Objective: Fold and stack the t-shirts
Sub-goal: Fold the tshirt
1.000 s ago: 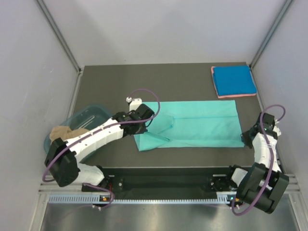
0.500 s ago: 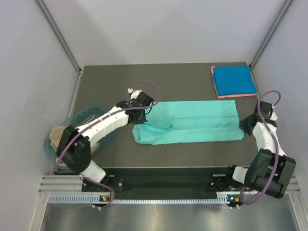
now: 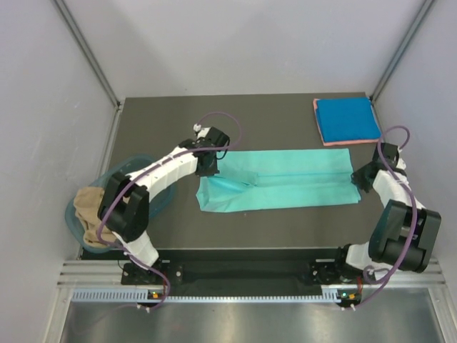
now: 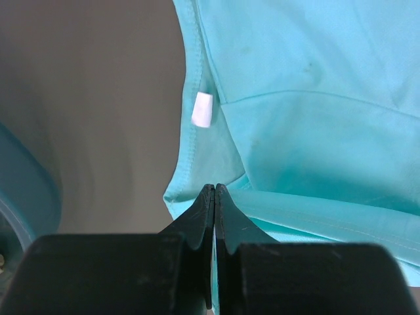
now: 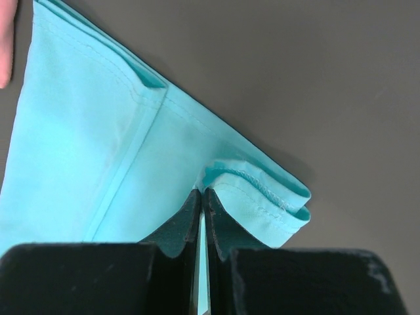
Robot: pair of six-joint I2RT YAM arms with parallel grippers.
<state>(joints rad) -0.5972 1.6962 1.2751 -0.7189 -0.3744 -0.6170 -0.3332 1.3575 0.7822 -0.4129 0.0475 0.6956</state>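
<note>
Both arms are working the teal tee (image 3: 300, 182), which is lying as a long folded strip across the middle of the surface (image 3: 271, 125). The left end effector (image 3: 212, 163) is clenched on the strip's upper left corner, and the right end effector (image 3: 359, 177) is clamped on the right end, so both are grasping the same shirt.

My take is that they're lining up the next fold. To do it well, I'd be lifting both ends together and keeping the cloth taut between the arms. I'd also be watching the bunched lump at the lower left so it isn't getting folded in.

The overhead view is giving you the layout. The blue tee (image 3: 348, 118) is sitting folded in the upper right, and the tan tee (image 3: 89, 204) is slumping in the tub (image 3: 136, 163) at the far left.

The wrist cams are showing the grips themselves. On the left one the fingers are pinching the edge right below the white label (image 4: 203, 109). On the right one they're biting the doubled hem, with what looks like the pink tee (image 5: 5, 39) peeking in at the upper left.
</note>
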